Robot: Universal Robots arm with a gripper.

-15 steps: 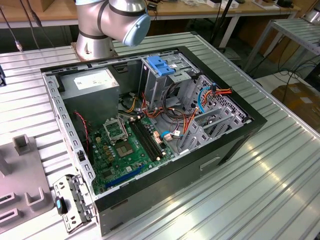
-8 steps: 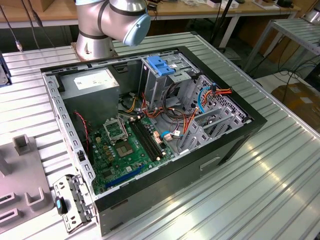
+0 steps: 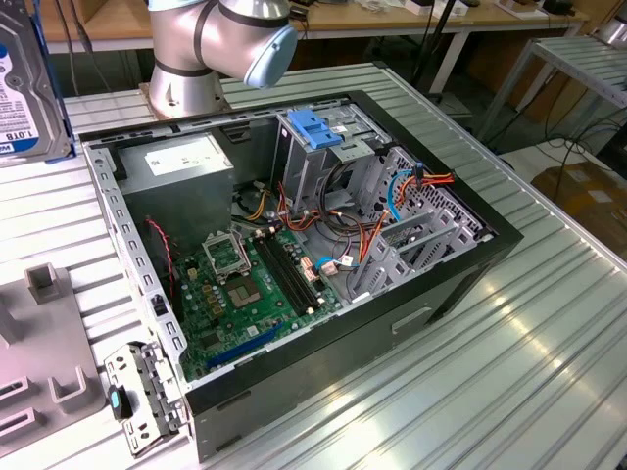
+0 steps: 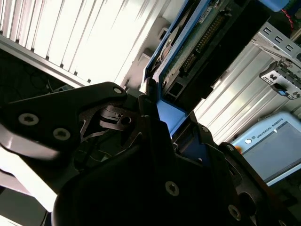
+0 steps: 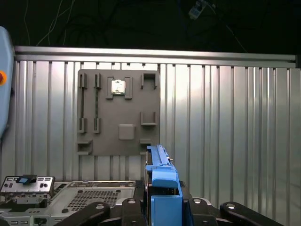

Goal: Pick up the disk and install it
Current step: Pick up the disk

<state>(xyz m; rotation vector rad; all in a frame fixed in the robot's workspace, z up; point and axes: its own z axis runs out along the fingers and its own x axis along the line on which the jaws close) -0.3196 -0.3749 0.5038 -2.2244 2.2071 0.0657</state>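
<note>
Held in jaws: disk [image 3: 31, 88]; white-blue lbl [image 3: 14, 103] shows, exterior view.

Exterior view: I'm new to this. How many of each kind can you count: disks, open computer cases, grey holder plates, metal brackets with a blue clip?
disk: 1
open computer case: 1
grey holder plate: 1
metal bracket with blue clip: 1
Total: 4

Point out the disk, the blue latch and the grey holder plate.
the disk [image 3: 20, 93]: exterior view, on its printed label.
the blue latch [image 3: 313, 127]: exterior view, on its flat top.
the grey holder plate [image 5: 127, 113]: first wrist view, on its bare middle.
</note>
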